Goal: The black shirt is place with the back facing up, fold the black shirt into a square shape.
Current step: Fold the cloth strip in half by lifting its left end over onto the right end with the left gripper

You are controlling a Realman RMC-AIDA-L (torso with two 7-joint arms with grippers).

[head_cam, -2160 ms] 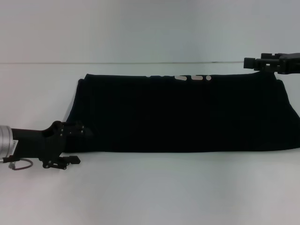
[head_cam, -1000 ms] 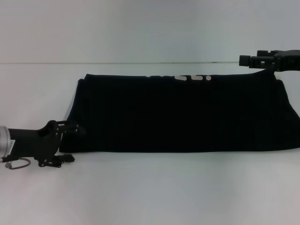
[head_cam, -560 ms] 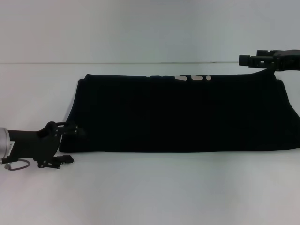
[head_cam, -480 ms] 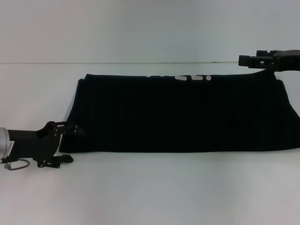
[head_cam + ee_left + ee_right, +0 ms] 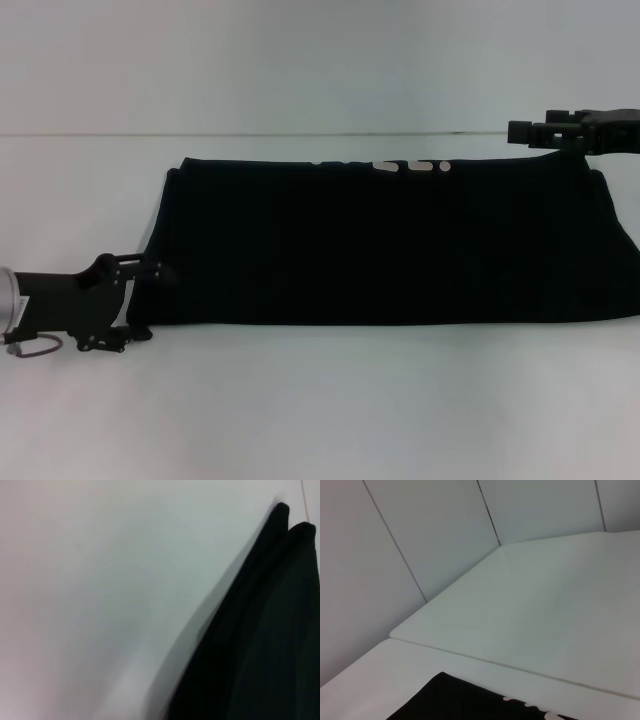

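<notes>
Black shirt [image 5: 385, 243] lying folded into a long band across the white table [image 5: 320, 410], white print peeking at its far edge, my left gripper [image 5: 140, 300] spread open at its near-left corner, my right gripper [image 5: 528, 131] hovering above its far-right corner, grip state unclear

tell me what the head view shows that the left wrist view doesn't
Only the head view shows the whole folded band of the black shirt with white print marks along its far edge, the left gripper at its near left corner, and the right gripper by its far right corner. Only the left wrist view shows two layered fabric edges up close. Both show the shirt on the white table.
</notes>
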